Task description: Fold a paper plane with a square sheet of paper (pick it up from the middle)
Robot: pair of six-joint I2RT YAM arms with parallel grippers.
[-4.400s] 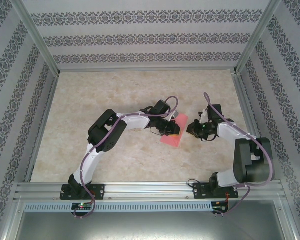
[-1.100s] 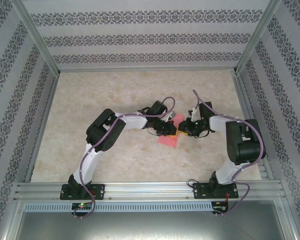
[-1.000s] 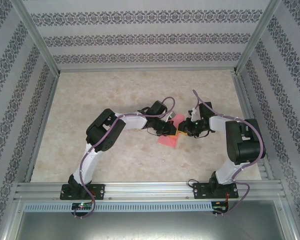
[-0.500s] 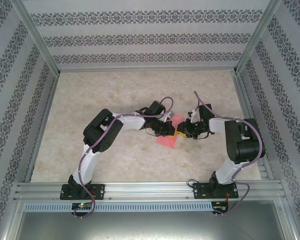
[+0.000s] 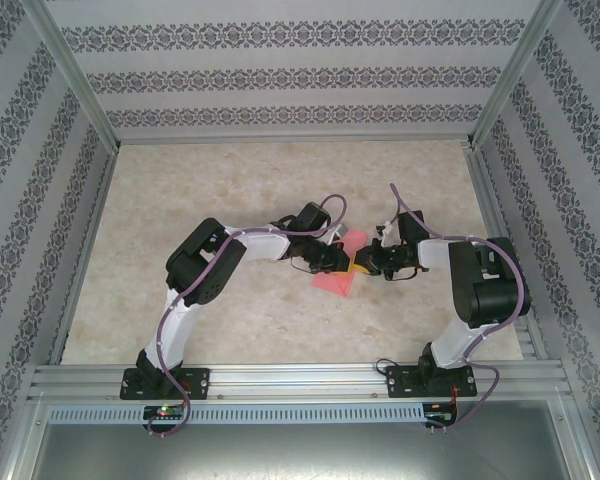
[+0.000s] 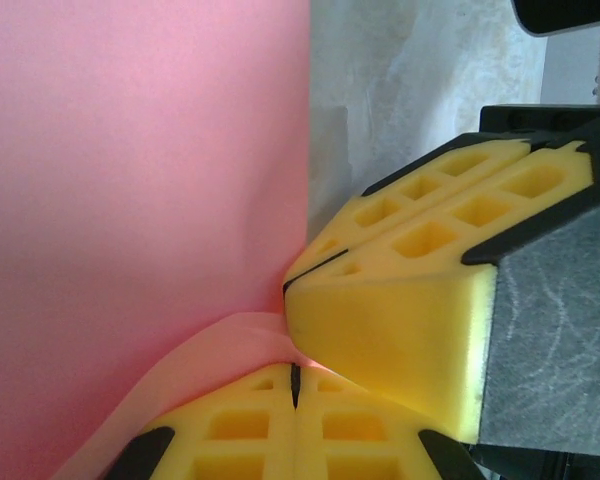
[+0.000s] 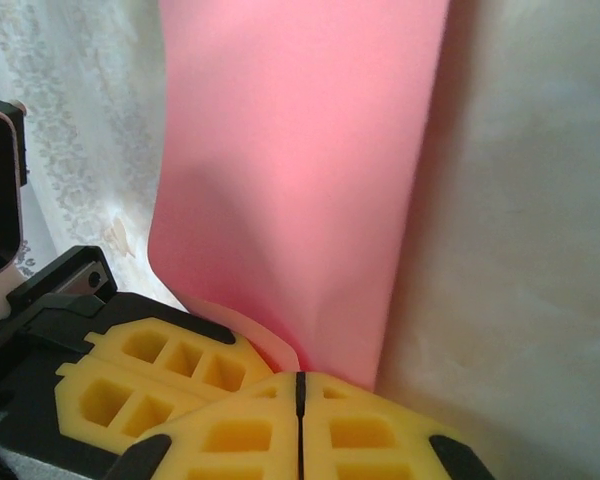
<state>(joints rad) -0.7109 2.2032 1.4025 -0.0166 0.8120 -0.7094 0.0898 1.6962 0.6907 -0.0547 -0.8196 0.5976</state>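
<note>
Top external view: both arms reach inward and meet near the middle of the table [image 5: 230, 180], over the pink paper [image 5: 338, 279]. The left gripper [image 5: 343, 262] and right gripper [image 5: 366, 262] sit tip to tip, almost touching. Part of the paper lies flat on the near side of the grippers, and another part rises on their far side.

Left wrist view: the left gripper [image 6: 293, 385] has its yellow pads pressed together, with a curled edge of the paper [image 6: 140, 200] pinched at their tip. The right gripper's pads [image 6: 410, 290] are just beside it, also pressed together, their tip against the same fold.

Right wrist view: the right gripper [image 7: 300, 400] is closed, no gap at its seam, and the paper [image 7: 290, 180] runs into its tip. The left gripper's pads [image 7: 160, 375] touch it from the left.
</note>
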